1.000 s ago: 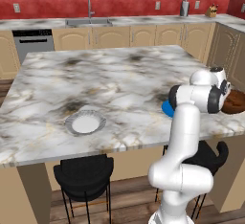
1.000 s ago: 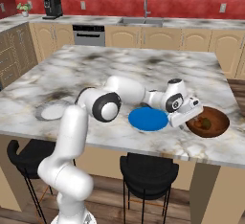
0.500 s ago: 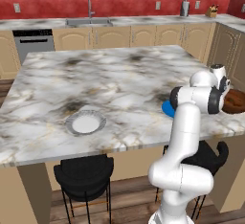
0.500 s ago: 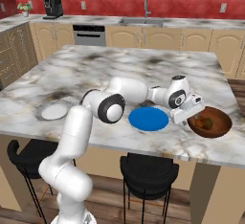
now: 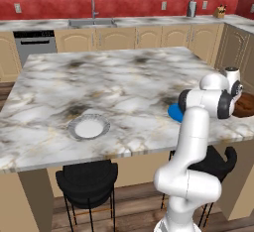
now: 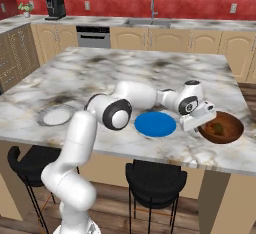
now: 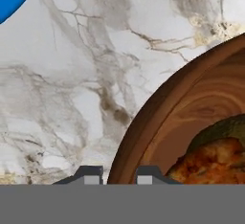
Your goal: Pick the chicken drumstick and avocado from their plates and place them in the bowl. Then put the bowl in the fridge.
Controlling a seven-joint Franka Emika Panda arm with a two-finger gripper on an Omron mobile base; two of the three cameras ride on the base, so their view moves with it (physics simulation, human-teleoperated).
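Note:
The dark reddish-brown bowl (image 6: 233,124) stands on the island's right end, beside the bright blue plate (image 6: 155,124). Inside the bowl (image 7: 158,108) lie the chicken drumstick (image 7: 210,163) and, behind it, the olive-green avocado (image 7: 225,127). My gripper (image 7: 118,174) is shut on the bowl's near rim, one fingertip (image 7: 89,175) outside the wall and the other inside. Seen from the right base, the gripper (image 6: 203,123) sits at the bowl's left edge. The white plate (image 5: 89,127) with the grey rim sits far to the left with nothing on it. The bowl (image 5: 244,108) is partly hidden behind my arm. The fridge is out of view.
The marble island (image 6: 125,73) has black stools (image 6: 154,180) along its near edge. Wooden cabinets, a sink (image 5: 92,22) and a dishwasher (image 5: 32,40) line the red back wall. The bowl is close to the island's right corner.
The jaws went from wide open to shut on the bowl's rim. The hand edged slightly right together with the bowl. Plates have stayed in place, but the bowl has shifted slightly right.

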